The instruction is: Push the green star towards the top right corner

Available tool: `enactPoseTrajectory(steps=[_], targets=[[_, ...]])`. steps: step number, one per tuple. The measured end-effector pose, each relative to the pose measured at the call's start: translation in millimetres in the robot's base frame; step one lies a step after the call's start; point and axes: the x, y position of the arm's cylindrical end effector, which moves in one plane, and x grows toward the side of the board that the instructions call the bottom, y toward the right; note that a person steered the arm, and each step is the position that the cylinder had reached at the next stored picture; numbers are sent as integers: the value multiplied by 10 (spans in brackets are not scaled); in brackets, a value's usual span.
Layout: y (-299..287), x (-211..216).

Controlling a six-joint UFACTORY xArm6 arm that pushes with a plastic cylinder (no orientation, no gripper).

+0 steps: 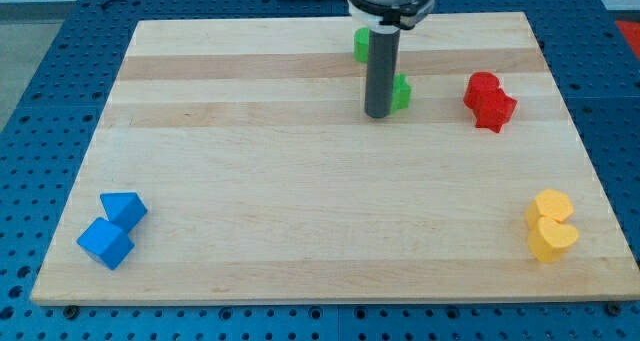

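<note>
**A:** Status?

**B:** My tip [379, 114] is down on the tabletop [300, 201], upper middle of the view. The tool is a plain rod with no jaws, so nothing opens, closes or grips.

**A:** Where's the target?

**B:** Two green pieces. One green block [401, 93] peeks out at the rod's right, touching or just beside my tip. Another green block [360, 46] sits behind the rod, nearer the view's top. Both are mostly hidden, so I can't say which is the star. My guess is the one at the tip.

**A:** Push line?

**B:** If so, it lies up and right of my tip, roughly on the line to the top right corner. A push up-right looks workable.

**A:** Obstacles?

**B:** The red blocks [489, 101], two touching, sit to the right, a bit below that line. Too flat a push risks clipping them. The yellow blocks [550, 224] at lower right and the blue blocks [112, 229] at lower left are well apart.
</note>
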Motion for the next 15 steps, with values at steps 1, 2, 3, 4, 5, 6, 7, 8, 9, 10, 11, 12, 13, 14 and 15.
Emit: enactPoseTrajectory(steps=[1,2,3,4,5,6,7,8,9,10,11,12,13,14,15], targets=[[323,-282],[489,-441],[407,-286],[415,-232],[562,-456],[690,-814],[859,-1087],[876,-1103],[698,-1103],[632,-1164],[707,-1344],[856,-1454],[986,-1456],[1003,-1456],[874,-1286]])
